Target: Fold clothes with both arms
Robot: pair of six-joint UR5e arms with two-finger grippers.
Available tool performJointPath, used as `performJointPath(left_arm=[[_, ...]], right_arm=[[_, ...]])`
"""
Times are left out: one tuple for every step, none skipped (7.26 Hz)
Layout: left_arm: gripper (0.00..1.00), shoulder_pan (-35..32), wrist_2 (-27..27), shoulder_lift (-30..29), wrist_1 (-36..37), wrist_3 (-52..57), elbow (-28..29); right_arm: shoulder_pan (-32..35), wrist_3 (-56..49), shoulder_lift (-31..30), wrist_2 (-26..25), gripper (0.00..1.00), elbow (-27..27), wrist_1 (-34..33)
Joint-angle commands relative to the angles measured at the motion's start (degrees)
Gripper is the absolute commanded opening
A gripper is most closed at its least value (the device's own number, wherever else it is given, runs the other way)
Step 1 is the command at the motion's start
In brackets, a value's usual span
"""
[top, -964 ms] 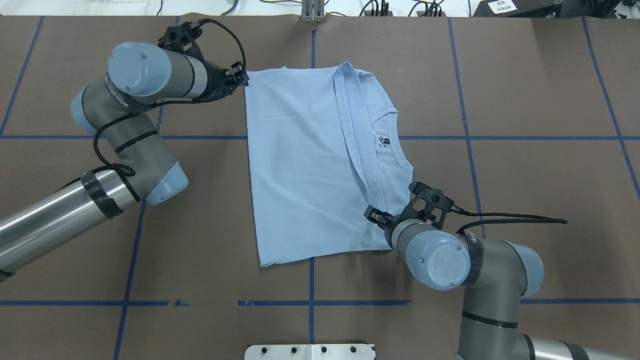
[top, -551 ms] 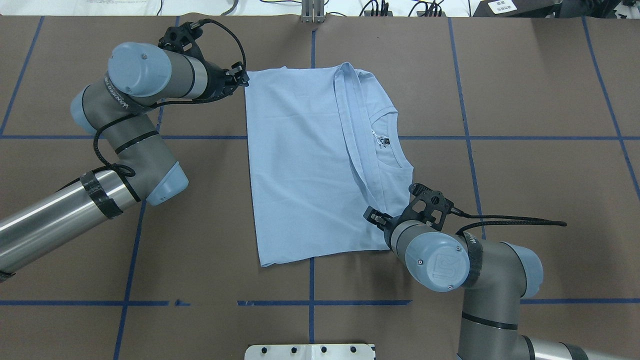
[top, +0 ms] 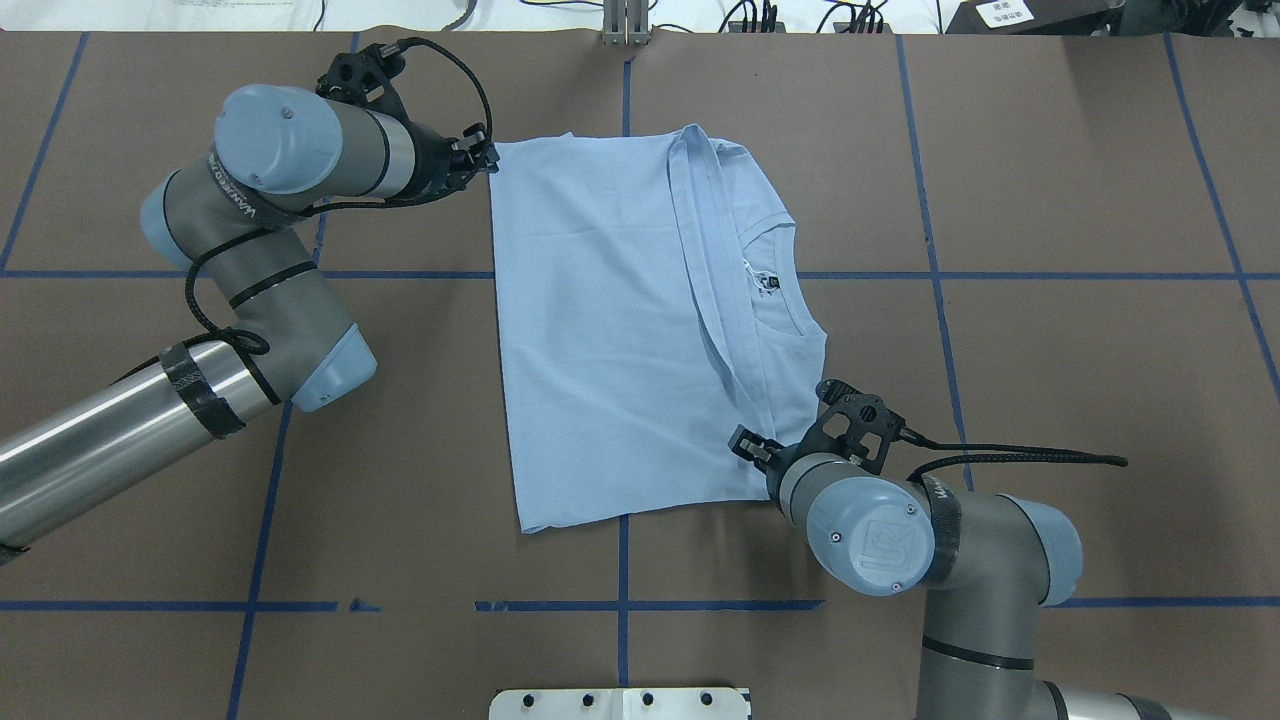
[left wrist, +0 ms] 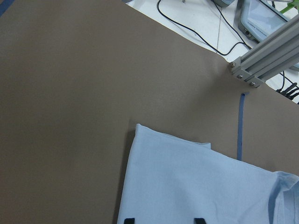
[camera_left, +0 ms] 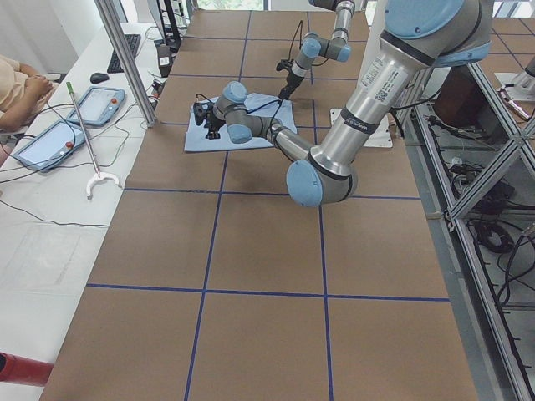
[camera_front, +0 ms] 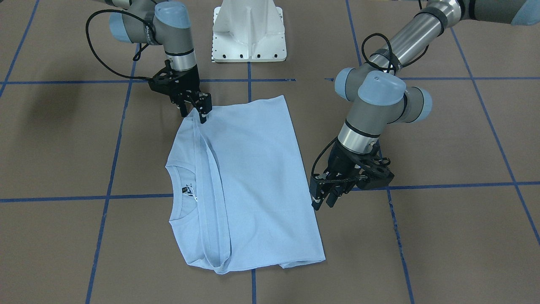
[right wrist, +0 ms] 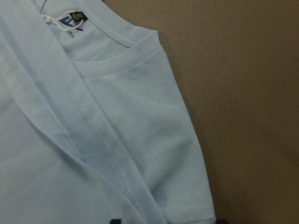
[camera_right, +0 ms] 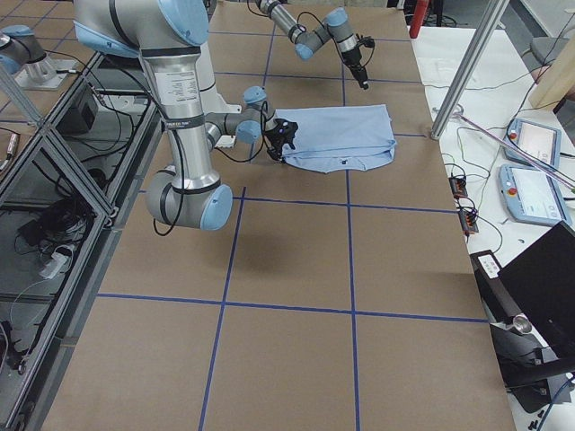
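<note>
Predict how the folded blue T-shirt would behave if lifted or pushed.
Likely floppy: the T-shirt lies flat, folded over itself, so it should sag from any grip point. Probably light, being thin cloth. A push would likely bunch its loose layers, not slide it whole.

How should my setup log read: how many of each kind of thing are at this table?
T-shirt: 1
Robot arms: 2 (left arm, right arm)
Grippers: 2 (left gripper, right gripper)
White pedestal base: 1
Total: 6
</note>
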Motion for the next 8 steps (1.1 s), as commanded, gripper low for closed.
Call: performJointPath(left_arm=[[0.52,0.0,0.0,0.01,0.0,-0.01,-0.01],[0.52,0.0,0.09,0.01,0.0,-1.06,-0.1],[0.52,0.0,0.09,0.01,0.0,-1.07,-0.01],[0.52,0.0,0.09,0.01,0.0,-1.07,-0.01],[0.52,0.0,0.09,0.01,0.0,-1.07,-0.1],[0.52,0.0,0.0,0.01,0.0,-1.24,-0.62],[0.52,0.7,-1.22,1.4,2.87,-4.37,-6.89],[0.53,7.4,-3.23,5.67,6.03,-12.5,-16.96]], right_arm=[[-0.27,2.78,-0.09,0.0,0.14,0.04,0.0],[-0.18,2.79,-0.01,0.0,0.0,0.48,0.0],[-0.18,2.71,0.17,0.09,0.0,0.57,0.0],[-0.01,2.62,0.17,0.09,0.0,0.66,0.0],[-0.01,2.53,0.17,0.17,0.0,1.18,0.0],[0.08,2.53,-0.09,0.35,0.0,2.75,-0.09],[0.26,2.62,-1.05,0.79,0.0,5.12,-0.18],[0.17,2.96,-1.84,0.79,0.0,6.79,-1.48]])
